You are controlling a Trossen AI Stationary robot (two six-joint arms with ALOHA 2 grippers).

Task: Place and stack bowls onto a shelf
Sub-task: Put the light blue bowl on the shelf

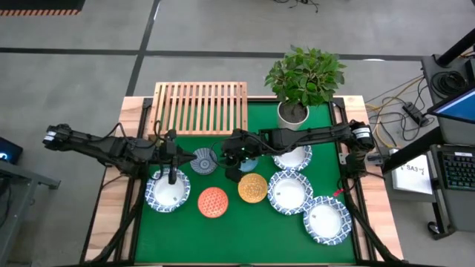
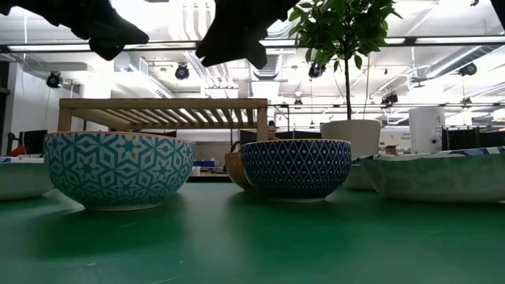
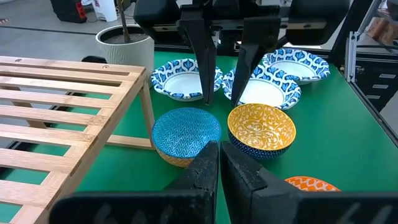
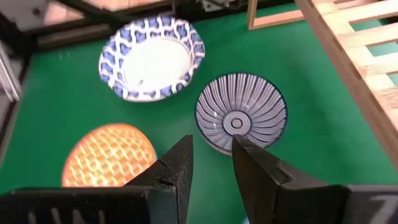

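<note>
Right end effector (image 4: 211,163) open, just beside grey-blue bowl (image 4: 240,117)

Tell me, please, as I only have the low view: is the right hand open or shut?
Observer: Open. The left wrist view shows the right hand with its fingers apart, empty, close by the light blue bowl.
Operator: And the left hand?
Observer: From above, the left hand is over a wide white bowl at the table's left side. Its own camera shows the fingers almost together, holding nothing.
Operator: Is anything on the shelf?
Observer: No. Seen from above, the shelf carries no bowls.
</note>
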